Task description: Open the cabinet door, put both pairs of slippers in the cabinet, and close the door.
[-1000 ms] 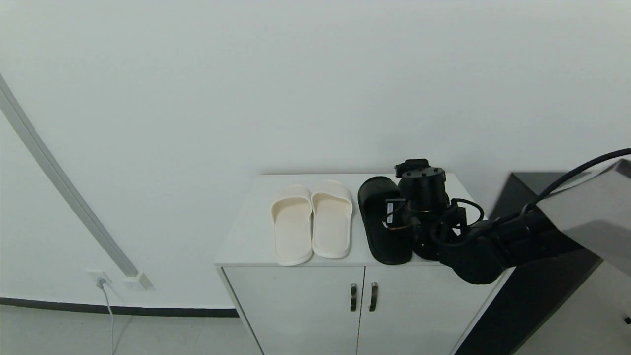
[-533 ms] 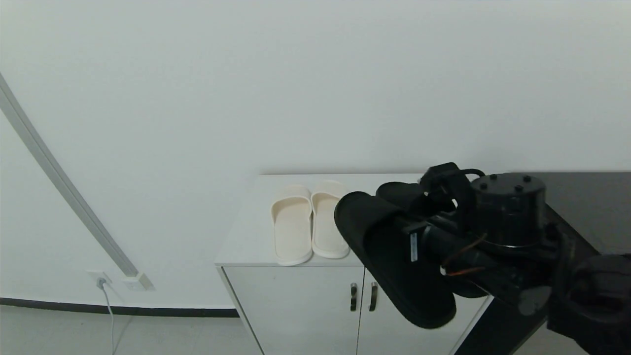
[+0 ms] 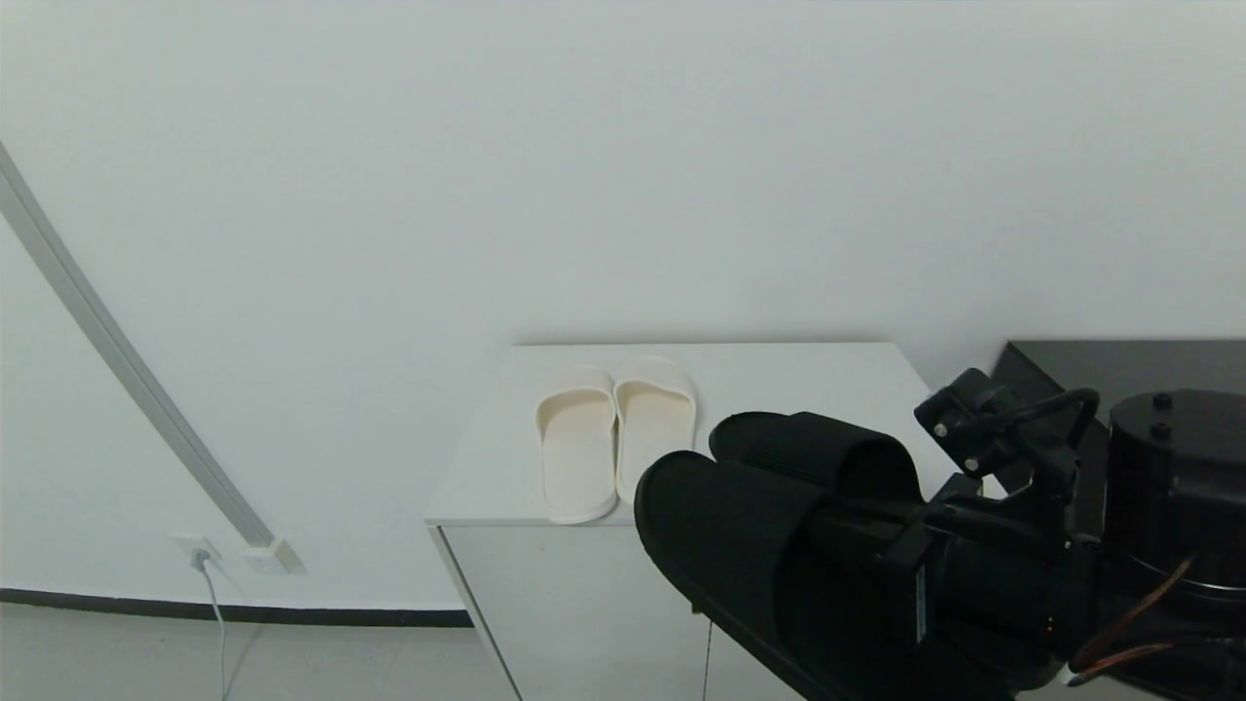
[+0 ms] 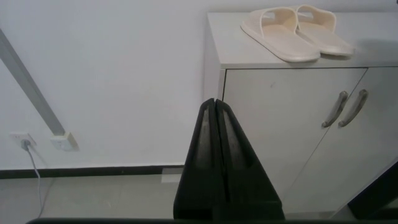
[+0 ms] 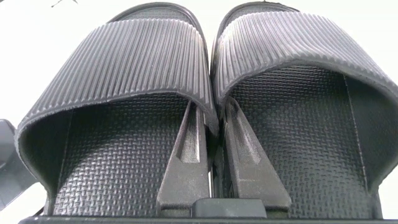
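Head view: a white cabinet stands against a plain wall. The white slippers lie side by side on the cabinet's top, toward its left half. The black slippers are off the cabinet, held in the air in front of its right half and level with its top edge. They are carried by the right end effector, which covers much of the cabinet front. Left wrist view: the left end effector hangs low in front of the cabinet's left corner, its two fingers pressed together with nothing between them. Behind it both cabinet doors are shut, their handles side by side at the middle seam, and the white slippers rest on the cabinet's top above. Right wrist view: the black slippers sit side by side, and one finger reaches under each strap, so the end effector is clamped on the two inner walls pinched together. Judged from this, the task is at an early stage: one pair is picked up but not stowed. Opening a door, placing both pairs inside the cabinet and closing it all remain to be done.
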Tool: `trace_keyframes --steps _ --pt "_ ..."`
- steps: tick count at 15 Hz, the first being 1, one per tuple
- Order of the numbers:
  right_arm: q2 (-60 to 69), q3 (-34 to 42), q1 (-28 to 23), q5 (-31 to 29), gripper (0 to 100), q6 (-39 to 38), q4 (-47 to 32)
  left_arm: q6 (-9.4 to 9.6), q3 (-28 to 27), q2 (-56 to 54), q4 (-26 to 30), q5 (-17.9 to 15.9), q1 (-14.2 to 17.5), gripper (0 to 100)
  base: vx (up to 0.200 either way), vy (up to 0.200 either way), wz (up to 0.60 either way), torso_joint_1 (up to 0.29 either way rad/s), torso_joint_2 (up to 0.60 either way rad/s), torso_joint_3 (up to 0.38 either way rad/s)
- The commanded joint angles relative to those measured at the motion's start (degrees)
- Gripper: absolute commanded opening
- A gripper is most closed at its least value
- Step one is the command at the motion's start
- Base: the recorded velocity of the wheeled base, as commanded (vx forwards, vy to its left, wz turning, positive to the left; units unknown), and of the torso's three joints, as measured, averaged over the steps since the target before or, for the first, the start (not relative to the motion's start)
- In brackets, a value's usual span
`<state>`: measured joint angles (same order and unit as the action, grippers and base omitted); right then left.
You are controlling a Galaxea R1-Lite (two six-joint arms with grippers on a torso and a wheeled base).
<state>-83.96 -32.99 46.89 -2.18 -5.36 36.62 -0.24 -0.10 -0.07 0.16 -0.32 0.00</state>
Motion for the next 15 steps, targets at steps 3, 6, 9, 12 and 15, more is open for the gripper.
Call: trace_keyframes --steps 3,6,9,12,15 --pt "0.6 0.6 0.4 0.1 0 0.0 0.1 -0.02 0.0 0.1 0.0 0.1 0.0 0 0.000 0.000 0.00 0.000 0.00 0.000" --pt "0.5 0.8 0.4 0.0 0 0.0 0.1 -0.02 0.0 0.1 0.0 0.0 0.0 0 -0.200 0.000 0.00 0.006 0.00 0.004" --pt "0.2 1.2 0.4 0.0 0 0.1 0.1 -0.02 0.0 0.1 0.0 0.1 0.0 0 -0.200 0.000 0.00 0.004 0.00 0.002" --pt "0.4 1.7 0.2 0.5 0 -0.1 0.2 -0.02 0.0 0.1 -0.1 0.0 0.0 0 -0.133 0.000 0.00 -0.002 0.00 -0.003" --pt "0.6 2.4 0.0 1.3 0 0.0 0.2 -0.02 0.0 0.1 0.0 0.0 0.0 0 0.000 0.000 0.00 0.000 0.00 0.000"
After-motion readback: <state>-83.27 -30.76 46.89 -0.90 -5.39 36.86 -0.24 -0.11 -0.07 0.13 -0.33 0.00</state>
